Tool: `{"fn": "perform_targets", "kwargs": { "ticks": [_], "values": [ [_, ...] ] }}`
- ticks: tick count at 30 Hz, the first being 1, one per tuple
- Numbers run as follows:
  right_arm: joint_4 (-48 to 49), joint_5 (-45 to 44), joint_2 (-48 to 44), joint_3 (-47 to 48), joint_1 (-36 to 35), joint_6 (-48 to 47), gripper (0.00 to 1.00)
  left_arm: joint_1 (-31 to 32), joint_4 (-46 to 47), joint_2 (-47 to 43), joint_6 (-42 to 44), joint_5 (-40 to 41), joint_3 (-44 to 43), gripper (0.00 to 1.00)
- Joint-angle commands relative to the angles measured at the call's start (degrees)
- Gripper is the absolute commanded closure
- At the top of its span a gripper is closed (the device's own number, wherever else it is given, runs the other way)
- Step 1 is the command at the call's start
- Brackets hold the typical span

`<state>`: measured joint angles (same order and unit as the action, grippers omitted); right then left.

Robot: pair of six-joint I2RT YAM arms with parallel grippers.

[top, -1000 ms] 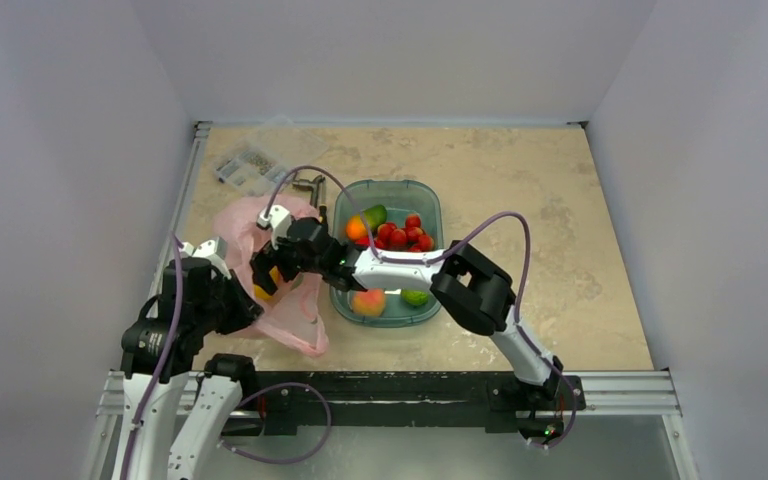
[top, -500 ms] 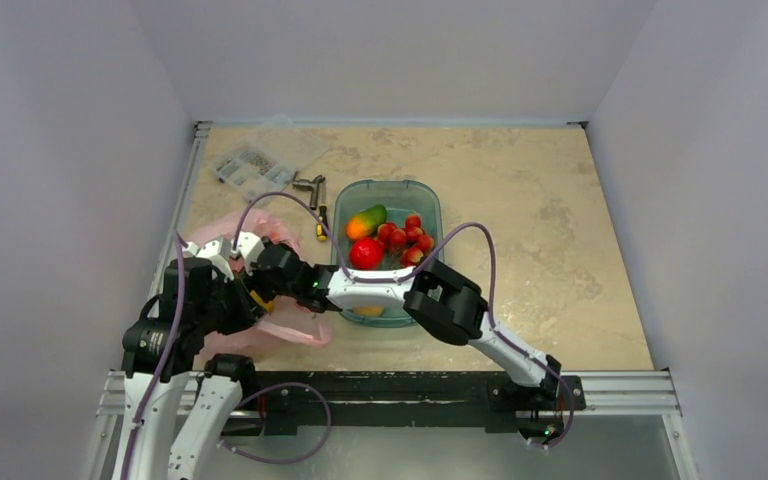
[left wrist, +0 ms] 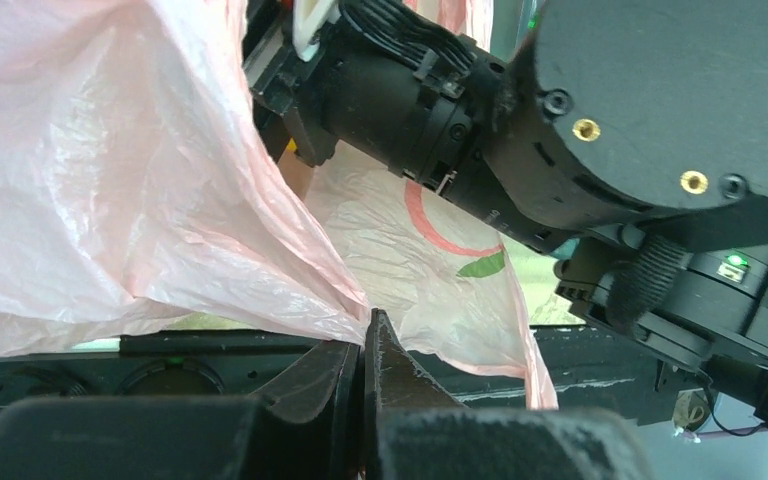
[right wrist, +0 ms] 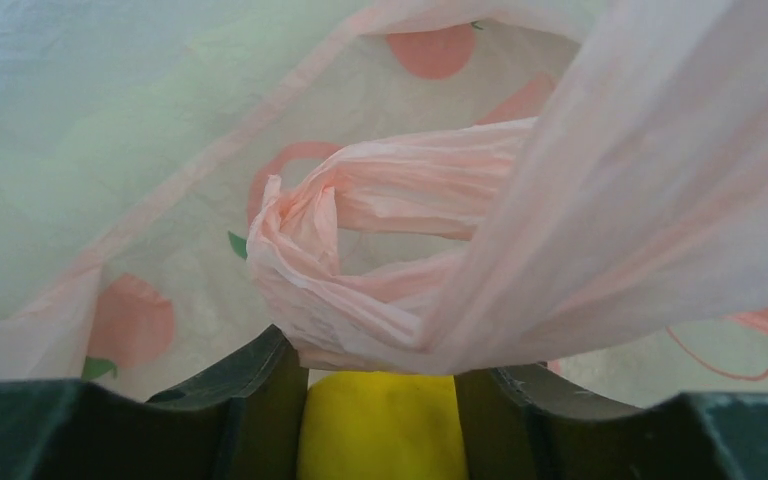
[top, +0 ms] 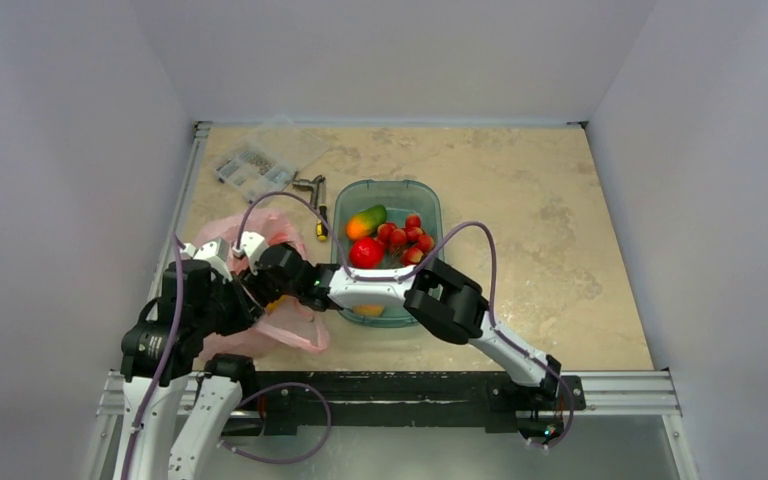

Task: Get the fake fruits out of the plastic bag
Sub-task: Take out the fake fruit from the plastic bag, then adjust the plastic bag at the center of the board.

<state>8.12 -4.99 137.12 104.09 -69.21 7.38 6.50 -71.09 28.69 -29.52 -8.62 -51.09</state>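
Gripped: yellow fruit (right wrist: 378, 440) inside the pink plastic bag (top: 270, 335)

Your right end effector (right wrist: 380, 388) clamps the yellow fruit within the bag, just left of the teal tub (top: 433, 205); your left end effector (left wrist: 365, 340) is pinched closed on the bag's film

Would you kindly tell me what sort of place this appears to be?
Probably a robotics lab test cell: plain white walls box in a table, and robot arms stand on a metal rail.

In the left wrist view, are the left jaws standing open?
No, the left gripper has its jaws pinched together on a fold of the plastic bag.
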Motion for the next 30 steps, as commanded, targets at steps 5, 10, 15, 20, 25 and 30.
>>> {"fn": "perform_targets", "kwargs": {
  "ticks": [5, 10, 15, 20, 25, 30],
  "values": [
    [0.8, -1.1, -13.7, -4.8, 2.1, 4.6, 0.87, 0.1, 3.0, 3.0, 1.0, 2.2, -1.7, 1.00],
    [1.5, 5.6, -19.4, -9.8, 5.9, 11.2, 0.95, 0.0, 8.0, 9.4, 2.1, 1.0, -3.6, 1.00],
    [-1.2, 9.9, -22.5, -11.0, 8.0, 14.0, 0.99, 0.0, 12.5, 15.3, 5.9, 13.2, -4.9, 1.00],
    [-2.9, 9.2, -26.2, -13.3, 8.2, 13.0, 1.00, 0.0, 16.2, 20.0, 9.8, 24.5, -4.1, 1.00],
    [-4.6, 6.9, -31.9, -18.0, 8.5, 10.7, 1.00, 0.0, 19.4, 18.4, 9.9, 25.1, -0.8, 1.00],
    [-5.0, 5.9, -38.7, -25.3, 8.8, 9.3, 1.00, 0.0, 21.2, 11.8, 10.3, 23.7, 0.9, 0.64]
  ]
}}
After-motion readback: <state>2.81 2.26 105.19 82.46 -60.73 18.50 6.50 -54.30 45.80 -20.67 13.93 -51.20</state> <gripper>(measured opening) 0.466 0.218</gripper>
